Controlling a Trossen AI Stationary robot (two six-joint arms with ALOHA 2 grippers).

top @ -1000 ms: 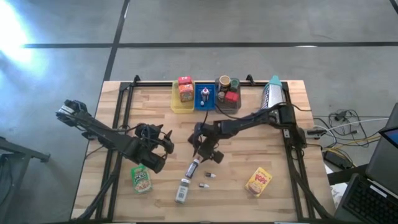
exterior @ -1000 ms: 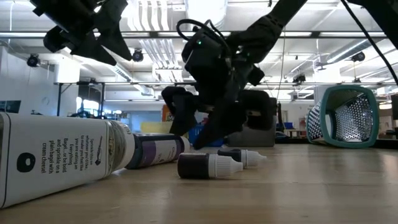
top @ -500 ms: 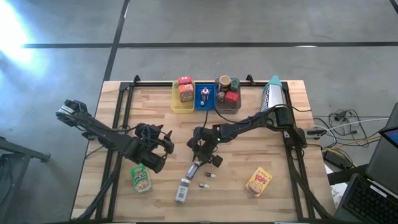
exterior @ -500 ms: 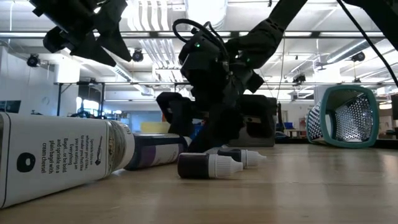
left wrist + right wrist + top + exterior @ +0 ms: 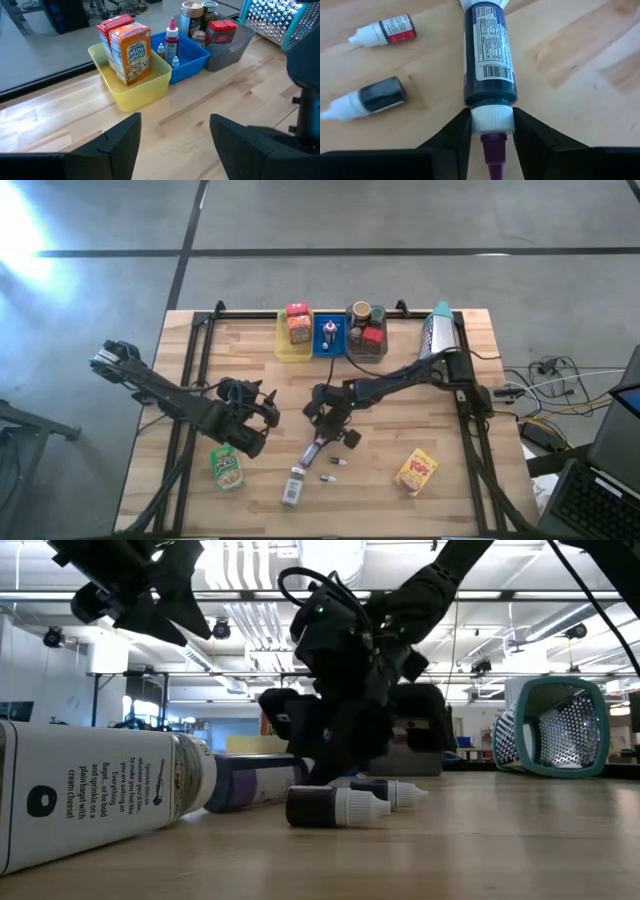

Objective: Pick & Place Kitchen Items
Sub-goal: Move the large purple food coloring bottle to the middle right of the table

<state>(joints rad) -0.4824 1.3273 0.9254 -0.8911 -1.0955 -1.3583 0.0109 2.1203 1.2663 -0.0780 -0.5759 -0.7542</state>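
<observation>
Right wrist view, one dark bottle [image 5: 489, 55] between fingers [image 5: 455, 131], two vials [image 5: 382, 30].

Wooden table [image 5: 250, 370], trays [image 5: 293, 348], bottles [image 5: 293, 486], pouches [image 5: 416, 472]

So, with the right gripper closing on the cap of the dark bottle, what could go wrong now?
1. The right gripper holds the dark blue bottle only at its white cap, so the long body could droop or slip when lifted.
2. Two small vials lie beside the bottle; a swing could knock them away.
3. The left gripper hovers open nearby, so the arms might collide.
</observation>
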